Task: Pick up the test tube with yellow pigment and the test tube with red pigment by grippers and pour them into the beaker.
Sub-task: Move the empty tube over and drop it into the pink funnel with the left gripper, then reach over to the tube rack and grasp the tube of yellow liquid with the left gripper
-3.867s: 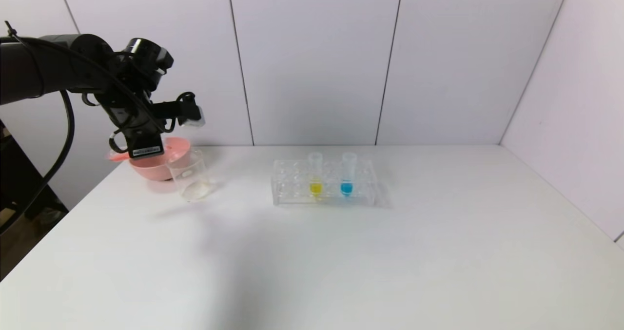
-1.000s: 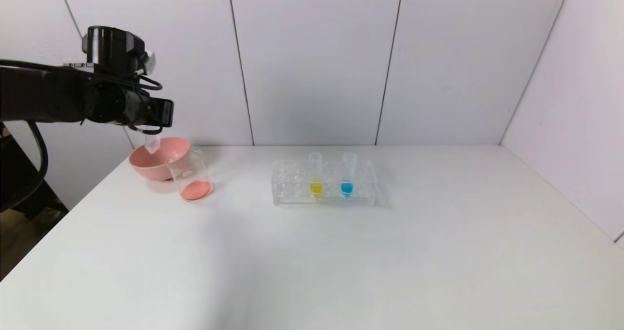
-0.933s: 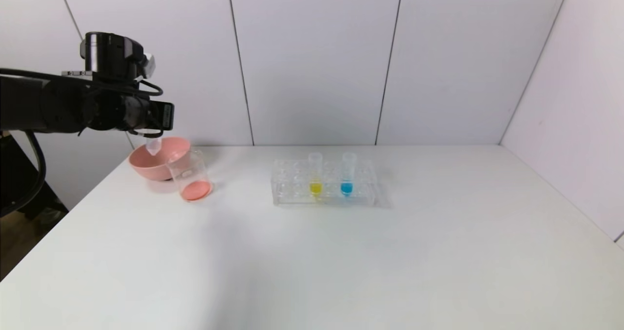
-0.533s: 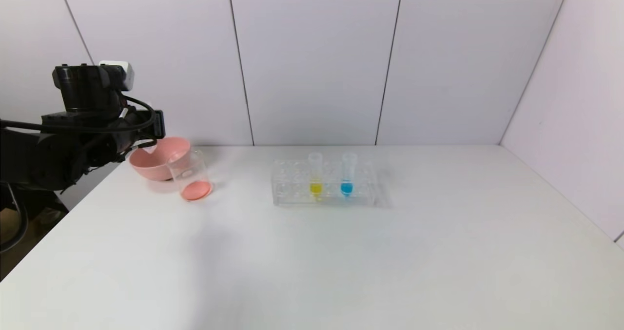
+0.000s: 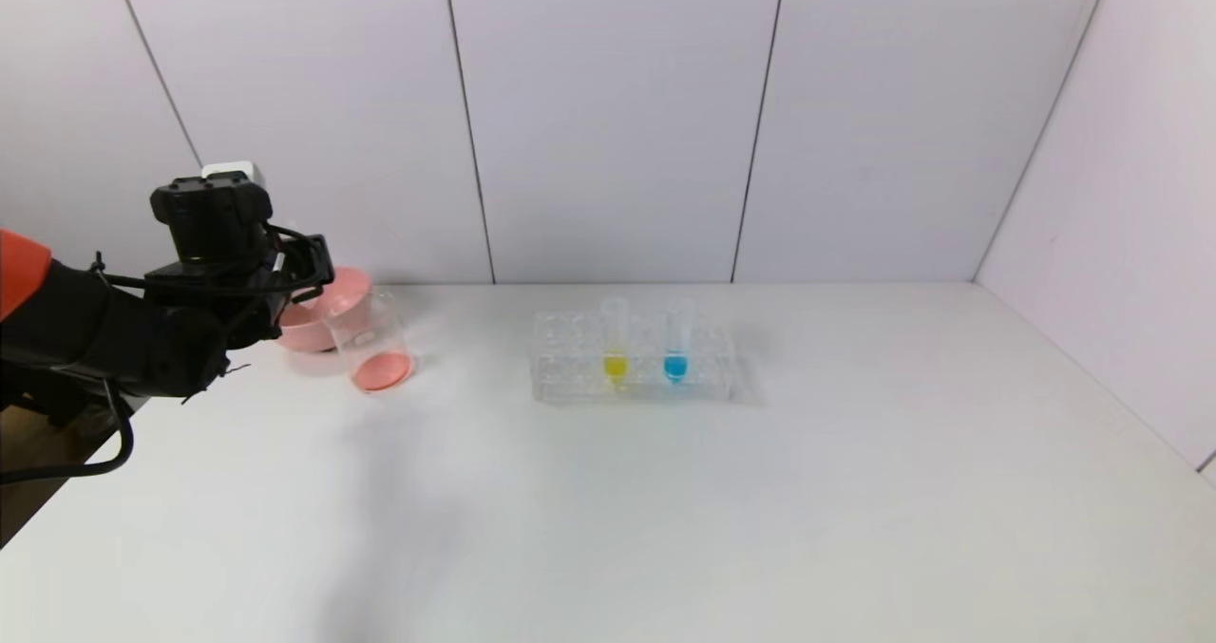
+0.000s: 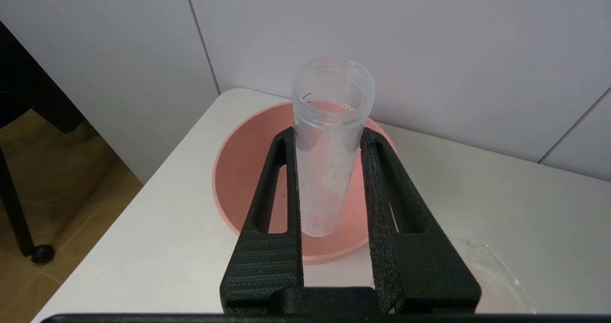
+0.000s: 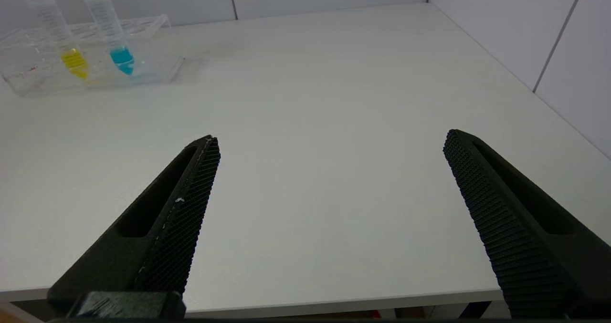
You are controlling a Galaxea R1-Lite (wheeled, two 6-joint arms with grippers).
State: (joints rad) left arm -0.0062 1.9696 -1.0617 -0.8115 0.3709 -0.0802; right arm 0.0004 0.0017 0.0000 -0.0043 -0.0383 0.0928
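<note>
My left gripper [image 6: 328,133] is shut on an empty clear test tube [image 6: 329,170] with faint red traces. It holds the tube mouth up over the pink bowl [image 6: 238,180]. In the head view the left gripper [image 5: 306,265] is at the table's far left, beside the beaker [image 5: 369,334], which holds red liquid at its bottom. The tube with yellow pigment [image 5: 615,344] stands in the clear rack [image 5: 570,377] and also shows in the right wrist view [image 7: 71,56]. My right gripper [image 7: 331,139] is open and empty above the table's front edge, out of the head view.
A tube with blue liquid [image 5: 676,344] stands in the rack to the right of the yellow one. The pink bowl [image 5: 332,296] touches the beaker's far-left side. The table's left edge [image 6: 119,227] drops to the floor close to the bowl.
The beaker gained red liquid. My left arm then swung from tipped over the beaker to level and brought the emptied tube mouth up over the pink bowl.
</note>
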